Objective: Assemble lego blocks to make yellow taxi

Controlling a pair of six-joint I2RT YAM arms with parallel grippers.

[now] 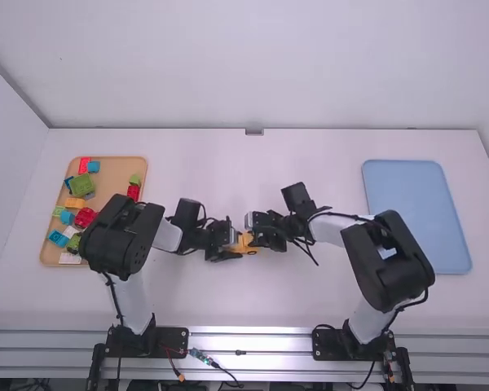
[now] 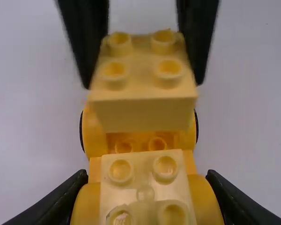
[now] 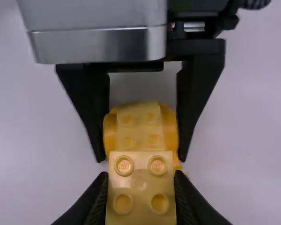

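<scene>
Setting the loose yellow block square over the bare studs looked to be the step in hand. The right gripper pinched that block by its sides, while the left gripper was clamped across the yellow wheeled base, beside the seated block. Both pieces were between the arms, near the middle of the table. Good work called for level edges, a firm brace from the left and a straight downward press; any tilt could catch a stud or twist the base.
</scene>
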